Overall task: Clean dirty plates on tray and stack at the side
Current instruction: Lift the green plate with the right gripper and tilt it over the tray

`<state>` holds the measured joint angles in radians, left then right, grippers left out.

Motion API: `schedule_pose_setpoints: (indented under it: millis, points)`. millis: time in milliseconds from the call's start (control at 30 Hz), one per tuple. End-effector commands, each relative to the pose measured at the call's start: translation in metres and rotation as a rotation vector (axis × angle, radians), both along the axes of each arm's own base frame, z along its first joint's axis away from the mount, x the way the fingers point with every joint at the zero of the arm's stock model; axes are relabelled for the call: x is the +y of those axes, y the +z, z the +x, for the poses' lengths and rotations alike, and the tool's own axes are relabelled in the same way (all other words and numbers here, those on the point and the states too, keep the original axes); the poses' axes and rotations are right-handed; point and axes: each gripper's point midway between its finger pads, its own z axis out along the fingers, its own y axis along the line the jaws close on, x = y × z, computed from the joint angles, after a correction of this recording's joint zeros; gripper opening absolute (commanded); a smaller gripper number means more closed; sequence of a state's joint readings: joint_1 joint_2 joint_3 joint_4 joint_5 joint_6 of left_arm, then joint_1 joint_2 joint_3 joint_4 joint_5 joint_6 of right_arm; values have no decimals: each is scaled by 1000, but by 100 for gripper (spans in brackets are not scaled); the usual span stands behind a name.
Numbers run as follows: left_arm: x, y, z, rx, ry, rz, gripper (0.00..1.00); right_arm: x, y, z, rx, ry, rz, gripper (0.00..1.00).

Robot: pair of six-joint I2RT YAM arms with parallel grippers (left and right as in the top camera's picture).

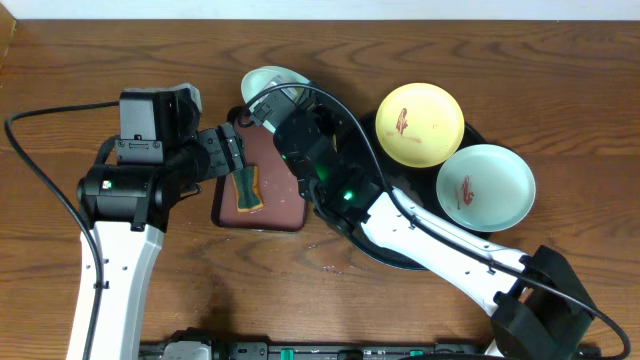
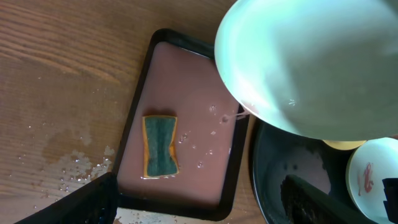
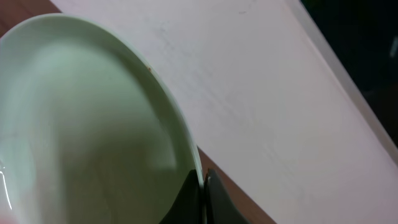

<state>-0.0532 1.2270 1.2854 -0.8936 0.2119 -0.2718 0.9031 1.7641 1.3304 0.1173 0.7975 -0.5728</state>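
1. The right claw (image 3: 202, 182) is clenched on the rim of a pale blue-green plate (image 1: 270, 82), with the edge pinched between its two fingers.
2. In the overhead view, that held plate sits at about 10 o'clock from the big black tray (image 1: 400, 262), just past its rim. It is tilted above the far end of the small reddish-brown tray (image 1: 280, 215).
3. The left claw (image 1: 234, 158) is released, with its jaws spread wide and nothing between them. It hangs over the reddish-brown tray.
4. A green-and-yellow sponge (image 2: 160, 146) lies flat in the reddish-brown tray, at 6 o'clock from the left claw, with water drops scattered beside it.
5. A pale yellow plate (image 1: 420, 123) with a red-brown smear rests on the black tray at 12 o'clock.
6. A second pale blue-green plate (image 1: 485, 187), also smeared, rests at 3 o'clock on the black tray, touching or just beside the yellow one.
7. The reddish-brown tray lies at 9 o'clock from the black tray, close alongside it on the wooden table (image 1: 560, 60).
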Motion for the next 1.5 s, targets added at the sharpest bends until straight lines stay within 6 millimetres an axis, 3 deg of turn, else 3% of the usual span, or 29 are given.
schedule_pose_setpoints:
  millis: [0, 600, 700, 767, 867, 900, 967, 1033, 1100, 1200, 1267, 1333, 1400, 1467]
  points:
    - [0, 8, 1, -21, -12, -3, 84, -6, 27, -4, -47, -29, 18, 1]
    - [0, 8, 1, -21, -12, -3, 84, -5, 27, -4, -51, -19, -11, 1]
    - [0, 8, 1, -21, -13, -3, 84, 1, 10, -9, 19, 9, 45, 1]
    - [0, 8, 1, -21, -13, -3, 84, 9, -7, -15, 82, 75, -22, 1]
    - [0, 8, 1, -21, -12, -3, 84, -20, 7, -1, 13, -108, 99, 1]
    - [0, 8, 1, -21, -12, -3, 84, -18, 3, -1, 39, -95, 164, 1]
    - [0, 8, 1, -21, -13, -3, 84, 6, -12, -13, 124, 67, 76, 1]
    - [0, 8, 1, -21, -12, -3, 84, -2, -4, -11, 77, 12, 38, 1]
    - [0, 8, 1, -21, -13, -3, 84, -16, 8, -5, 28, -87, 117, 1]
    - [0, 8, 1, -21, -12, -3, 84, 11, -11, -20, 138, 98, 61, 1]
    - [0, 8, 1, -21, -12, -3, 84, -6, -3, -12, 85, -5, 66, 1]
    - [0, 8, 1, -21, -12, -3, 84, -20, -1, -5, 83, -96, 213, 1]
    - [0, 8, 1, -21, -12, -3, 84, -2, -20, -14, 208, 37, 223, 1]
    - [0, 8, 1, -21, -12, -3, 84, -10, -24, -13, 222, -8, 246, 1]
